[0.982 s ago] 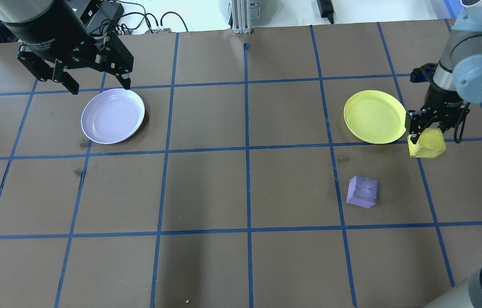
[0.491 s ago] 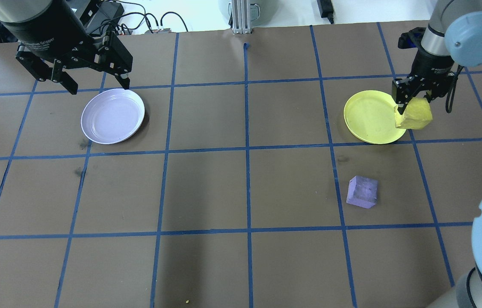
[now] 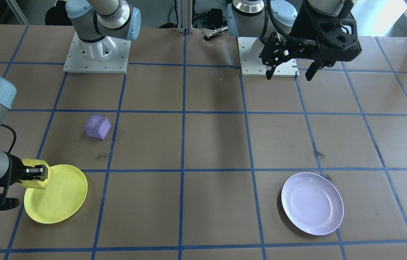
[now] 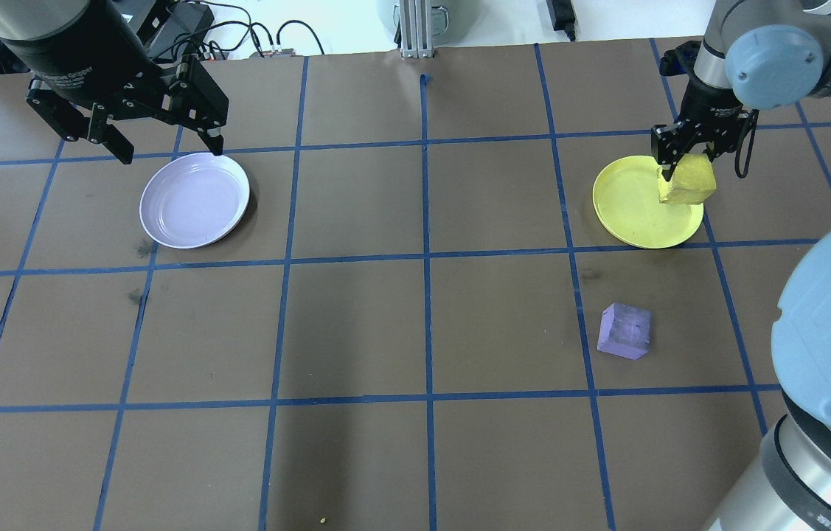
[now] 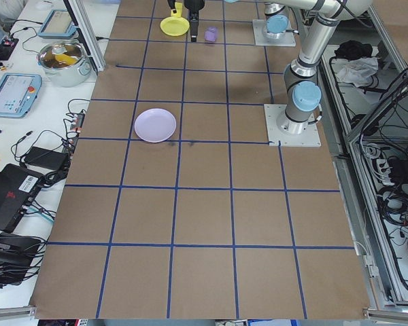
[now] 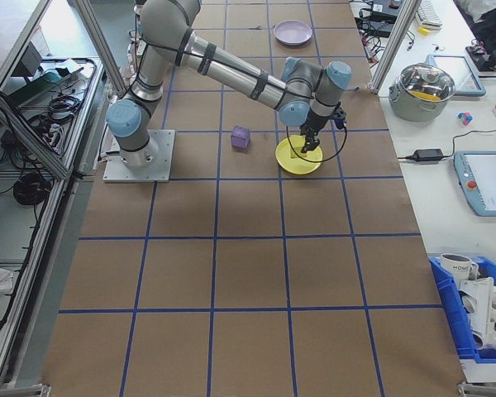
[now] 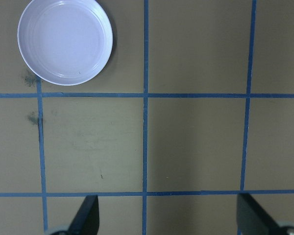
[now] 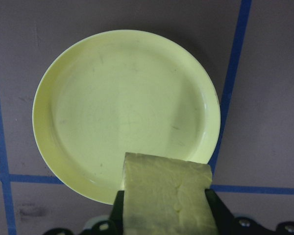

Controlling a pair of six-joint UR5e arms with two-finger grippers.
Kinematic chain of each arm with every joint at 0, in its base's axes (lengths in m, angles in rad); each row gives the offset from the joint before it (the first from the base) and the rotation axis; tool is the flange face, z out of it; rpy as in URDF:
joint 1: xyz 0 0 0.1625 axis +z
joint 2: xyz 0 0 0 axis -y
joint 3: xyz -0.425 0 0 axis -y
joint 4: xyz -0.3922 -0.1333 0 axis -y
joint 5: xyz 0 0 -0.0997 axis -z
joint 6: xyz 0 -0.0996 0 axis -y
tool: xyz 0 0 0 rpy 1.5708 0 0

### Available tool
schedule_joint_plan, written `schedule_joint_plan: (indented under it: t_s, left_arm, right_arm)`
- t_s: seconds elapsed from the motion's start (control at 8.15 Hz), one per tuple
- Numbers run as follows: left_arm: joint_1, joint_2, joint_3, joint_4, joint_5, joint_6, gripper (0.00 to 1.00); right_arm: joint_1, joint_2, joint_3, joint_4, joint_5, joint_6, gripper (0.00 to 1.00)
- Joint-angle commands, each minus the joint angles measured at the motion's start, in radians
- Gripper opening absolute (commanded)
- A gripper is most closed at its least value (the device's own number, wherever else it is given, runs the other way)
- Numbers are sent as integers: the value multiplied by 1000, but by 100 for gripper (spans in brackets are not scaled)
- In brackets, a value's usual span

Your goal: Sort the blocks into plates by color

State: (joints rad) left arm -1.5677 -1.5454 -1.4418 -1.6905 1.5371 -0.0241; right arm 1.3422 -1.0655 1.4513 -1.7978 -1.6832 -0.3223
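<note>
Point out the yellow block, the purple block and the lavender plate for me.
yellow block [image 4: 688, 184], overhead exterior view, its top face below the right pincer.
purple block [image 4: 625, 332], overhead exterior view, middle of its top face.
lavender plate [image 3: 337, 220], exterior front-facing view, its raised rim.

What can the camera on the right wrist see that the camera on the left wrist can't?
Only the right wrist view shows the round yellow plastic plate and the rough yellow foam cube clamped in the right gripper, over the plate's rim. Only the left wrist view shows the round lavender plate, empty, and the open left gripper. Both show the brown table with blue tape lines.
</note>
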Motion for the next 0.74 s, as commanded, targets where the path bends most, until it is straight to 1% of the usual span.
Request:
schedule_joint_plan:
  t_s: [0.0,0.12,0.25,0.37,0.61]
  left_arm:
    - [0,1,0,0,0,0,100]
    - [0,1,0,0,0,1,100]
    - [0,-1,0,0,0,1,100]
    - [0,1,0,0,-2,1,100]
    - [0,-1,0,0,0,1,100]
  right_arm:
    - [3,77,-34,-44,3,-1,0]
    - [5,85,-28,-45,3,-1,4]
    - [5,85,-14,-48,5,6,89]
    - [11,78,-8,-46,5,11,100]
    - [35,64,-8,-29,2,11,100]
